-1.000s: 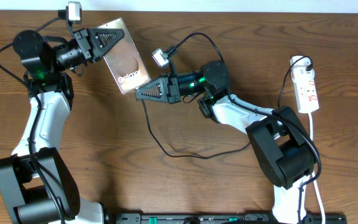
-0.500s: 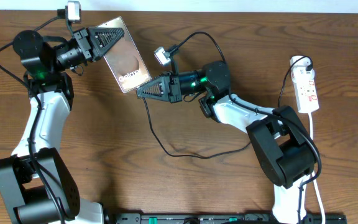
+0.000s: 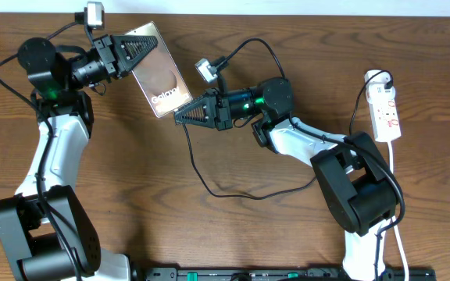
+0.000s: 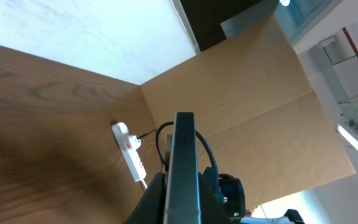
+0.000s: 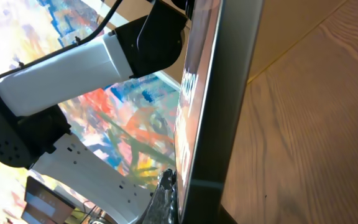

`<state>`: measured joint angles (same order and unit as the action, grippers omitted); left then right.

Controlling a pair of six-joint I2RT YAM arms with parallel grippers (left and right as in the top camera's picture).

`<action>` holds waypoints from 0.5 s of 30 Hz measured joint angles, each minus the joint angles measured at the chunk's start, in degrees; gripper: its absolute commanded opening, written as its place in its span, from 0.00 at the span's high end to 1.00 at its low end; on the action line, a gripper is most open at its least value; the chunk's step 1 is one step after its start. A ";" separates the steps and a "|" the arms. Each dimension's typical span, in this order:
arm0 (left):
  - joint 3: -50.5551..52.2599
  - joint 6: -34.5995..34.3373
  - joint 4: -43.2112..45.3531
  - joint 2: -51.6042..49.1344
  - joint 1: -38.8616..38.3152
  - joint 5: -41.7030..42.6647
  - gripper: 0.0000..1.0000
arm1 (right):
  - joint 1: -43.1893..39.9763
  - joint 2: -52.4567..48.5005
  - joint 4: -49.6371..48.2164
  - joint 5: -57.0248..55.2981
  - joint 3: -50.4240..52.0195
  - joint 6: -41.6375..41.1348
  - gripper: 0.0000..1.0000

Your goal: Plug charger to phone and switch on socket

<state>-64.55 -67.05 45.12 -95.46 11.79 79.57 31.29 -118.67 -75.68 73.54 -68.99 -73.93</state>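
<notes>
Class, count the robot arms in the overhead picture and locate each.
2. The left arm, at the picture's left, holds the phone; the right arm, at the picture's right, holds the charger beside it. None appears hidden.

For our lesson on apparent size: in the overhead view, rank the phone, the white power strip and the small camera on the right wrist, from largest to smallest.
1. Phone, though it is held up off the table, so nearer the camera.
2. Power strip.
3. Right wrist camera, clearly the smallest.

Wooden table; white wall; cardboard panel
</notes>
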 measured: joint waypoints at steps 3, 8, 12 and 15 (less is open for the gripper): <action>0.00 -0.07 0.00 0.00 0.00 0.00 0.93 | 0.00 0.00 0.00 0.00 0.00 0.04 0.93; 0.02 -0.22 -0.37 0.00 -0.35 2.49 0.93 | -0.11 0.00 -0.33 -2.21 -0.17 0.83 0.19; 0.02 -0.22 -0.37 0.00 -1.27 4.52 0.93 | -0.46 0.00 -0.46 -3.80 -0.26 1.11 0.01; 0.02 -0.20 -0.35 0.00 -1.36 4.90 0.93 | -0.52 0.00 -0.44 -4.24 -0.28 1.11 0.01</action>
<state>-64.53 -67.24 44.77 -95.46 10.44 84.47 30.76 -118.67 -76.12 69.30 -69.28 -72.82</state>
